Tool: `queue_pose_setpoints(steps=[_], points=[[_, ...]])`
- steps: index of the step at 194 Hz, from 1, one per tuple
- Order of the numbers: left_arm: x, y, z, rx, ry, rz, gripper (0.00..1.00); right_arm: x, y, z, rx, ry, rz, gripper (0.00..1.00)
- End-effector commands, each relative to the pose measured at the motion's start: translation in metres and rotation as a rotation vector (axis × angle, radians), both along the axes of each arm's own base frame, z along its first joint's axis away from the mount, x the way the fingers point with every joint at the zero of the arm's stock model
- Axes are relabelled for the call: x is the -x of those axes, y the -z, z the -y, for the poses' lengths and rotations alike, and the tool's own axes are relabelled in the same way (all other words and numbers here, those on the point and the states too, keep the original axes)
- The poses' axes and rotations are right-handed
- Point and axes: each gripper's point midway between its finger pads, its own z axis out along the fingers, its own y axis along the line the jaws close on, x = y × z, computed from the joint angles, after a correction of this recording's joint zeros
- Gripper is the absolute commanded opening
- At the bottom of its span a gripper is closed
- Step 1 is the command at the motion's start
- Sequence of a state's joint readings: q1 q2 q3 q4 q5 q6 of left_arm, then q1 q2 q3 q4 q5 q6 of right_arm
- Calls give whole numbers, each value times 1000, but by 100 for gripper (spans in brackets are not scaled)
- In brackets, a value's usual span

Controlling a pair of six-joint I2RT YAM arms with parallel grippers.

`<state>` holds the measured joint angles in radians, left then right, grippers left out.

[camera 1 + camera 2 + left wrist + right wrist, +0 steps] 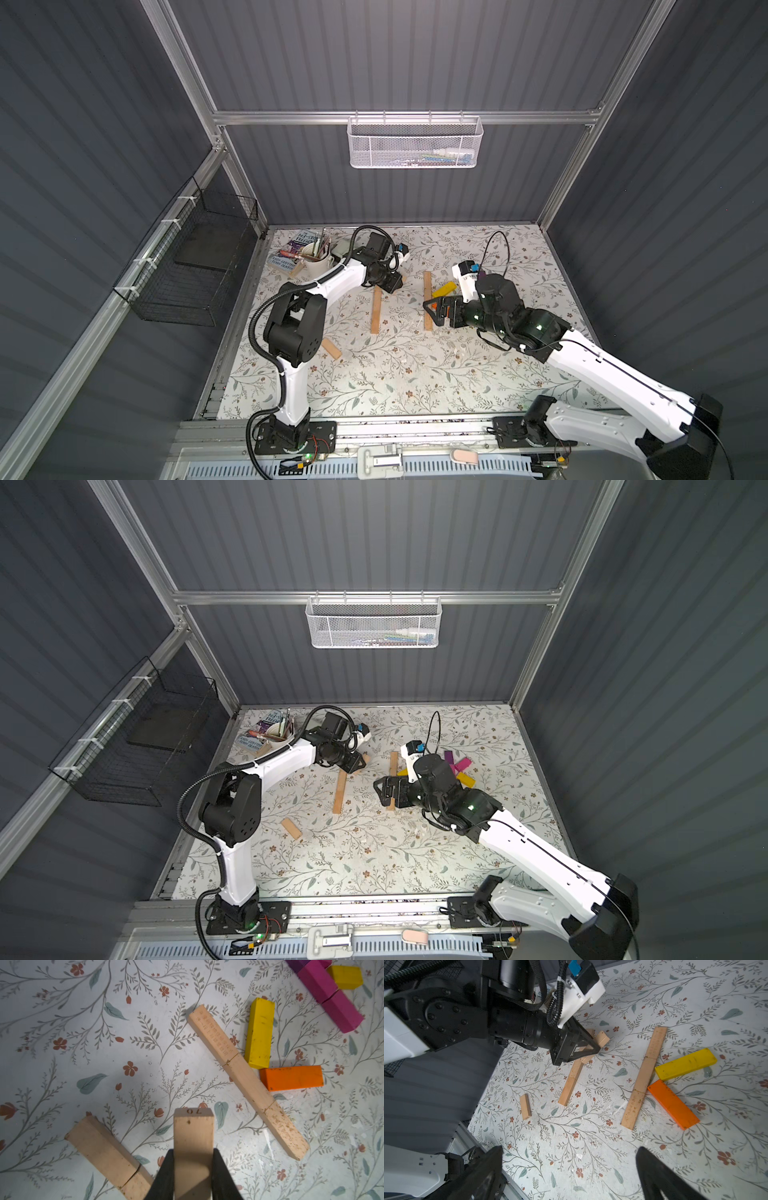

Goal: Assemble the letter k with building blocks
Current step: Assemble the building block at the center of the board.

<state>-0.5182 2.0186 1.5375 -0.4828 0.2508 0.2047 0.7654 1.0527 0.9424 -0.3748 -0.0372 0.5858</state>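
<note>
While your left gripper (193, 1150) clamps the tan block (193, 1126) and your right gripper (570, 1148) hangs open, butt it at a slant against the tan row (376, 311), mid-frame in a top view.

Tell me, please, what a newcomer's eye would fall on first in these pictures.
The bright yellow block and orange block angle off a straight row of three tan blocks near the middle of the floral table, roughly sketching a K. Next, the left gripper is shut on a single tan block by the end of a second tan row, while the right gripper hangs open nearby.
</note>
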Motion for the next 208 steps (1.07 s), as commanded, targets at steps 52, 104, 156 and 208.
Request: queue_pose_setpoints(steps=[52, 104, 156, 208], points=[[-7, 46, 1, -120, 80, 0, 24, 1, 4, 2, 1, 14, -14, 99], [-10, 51, -1, -143, 76, 4, 43, 0, 6, 0, 5, 9, -19, 99], [-8, 47, -5, -206, 104, 27, 43, -1, 5, -2, 4, 5, -20, 99], [-3, 51, -8, -267, 130, 27, 46, -2, 6, -3, 3, 1, -23, 99]])
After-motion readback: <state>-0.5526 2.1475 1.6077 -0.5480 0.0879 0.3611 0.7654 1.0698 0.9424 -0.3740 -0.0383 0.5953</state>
